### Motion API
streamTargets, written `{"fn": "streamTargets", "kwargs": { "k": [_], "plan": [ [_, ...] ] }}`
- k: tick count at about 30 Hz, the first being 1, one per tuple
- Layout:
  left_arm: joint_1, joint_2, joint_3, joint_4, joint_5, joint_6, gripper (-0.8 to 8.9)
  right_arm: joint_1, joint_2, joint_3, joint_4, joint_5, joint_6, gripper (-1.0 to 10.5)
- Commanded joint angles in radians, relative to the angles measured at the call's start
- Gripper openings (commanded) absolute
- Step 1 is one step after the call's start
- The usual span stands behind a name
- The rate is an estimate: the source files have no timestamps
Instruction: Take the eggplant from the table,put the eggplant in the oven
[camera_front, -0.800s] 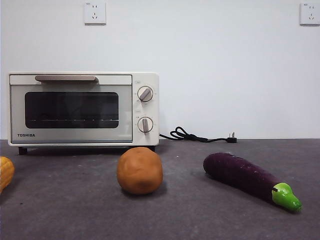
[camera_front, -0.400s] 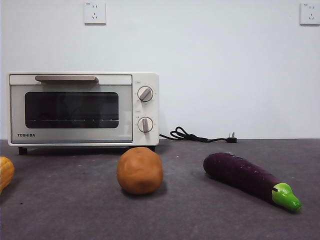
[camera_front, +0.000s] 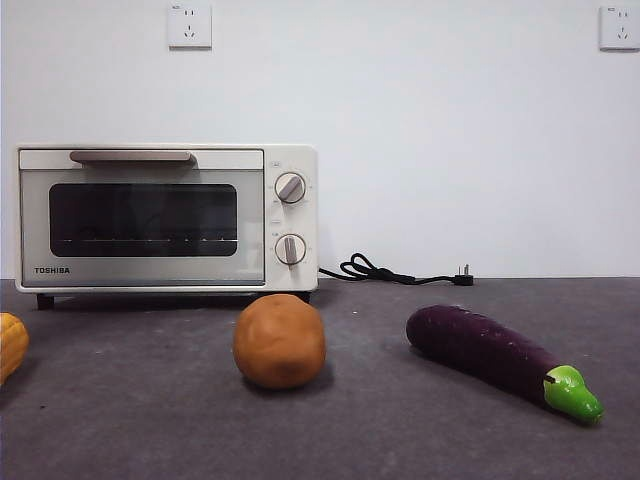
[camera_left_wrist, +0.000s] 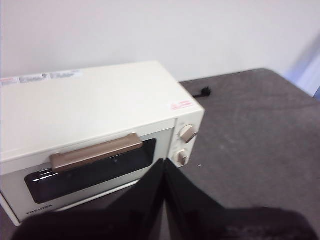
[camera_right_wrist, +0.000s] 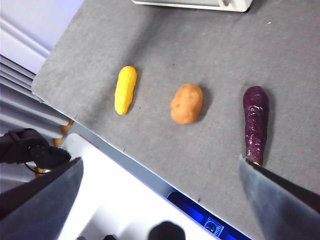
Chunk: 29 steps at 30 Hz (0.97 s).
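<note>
The eggplant (camera_front: 495, 356) lies on the table (camera_front: 400, 440) at the front right, its green cap toward the near right; the right wrist view shows the eggplant (camera_right_wrist: 256, 122) from high above. The oven (camera_front: 165, 218) stands at the back left with its glass door closed. My left gripper (camera_left_wrist: 164, 162) hovers above and in front of the oven (camera_left_wrist: 90, 105), jaws pressed together and empty, well away from the beige handle (camera_left_wrist: 95, 152). My right gripper (camera_right_wrist: 160, 161) hangs high over the table's near edge, jaws spread wide and empty. Neither arm shows in the front view.
An orange-brown ball-like item (camera_front: 279, 341) sits mid-table in front of the oven, and a yellow ridged item (camera_front: 10, 345) lies at the left edge. The oven's black cord and plug (camera_front: 395, 272) trail along the back wall.
</note>
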Motion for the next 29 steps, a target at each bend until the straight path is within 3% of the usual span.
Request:
{"fn": "streamTargets", "kwargs": {
  "k": [1, 6, 13, 29],
  "plan": [
    [0.018, 0.064, 0.002, 0.038, 0.003, 0.030, -0.06, 0.014, 0.000, 0.002, 0.001, -0.003, -0.011, 6.1],
    [0.058, 0.196, 0.003, 0.117, 0.009, 0.030, -0.06, 0.016, 0.000, 0.002, -0.004, -0.003, -0.012, 6.0],
    [0.106, 0.374, 0.003, 0.232, 0.126, 0.025, -0.06, 0.016, 0.000, 0.002, 0.000, -0.003, -0.012, 6.0],
    [0.106, 0.558, 0.003, 0.410, 0.100, 0.031, -0.06, 0.016, 0.000, 0.002, -0.009, -0.002, -0.008, 6.0]
  ]
}}
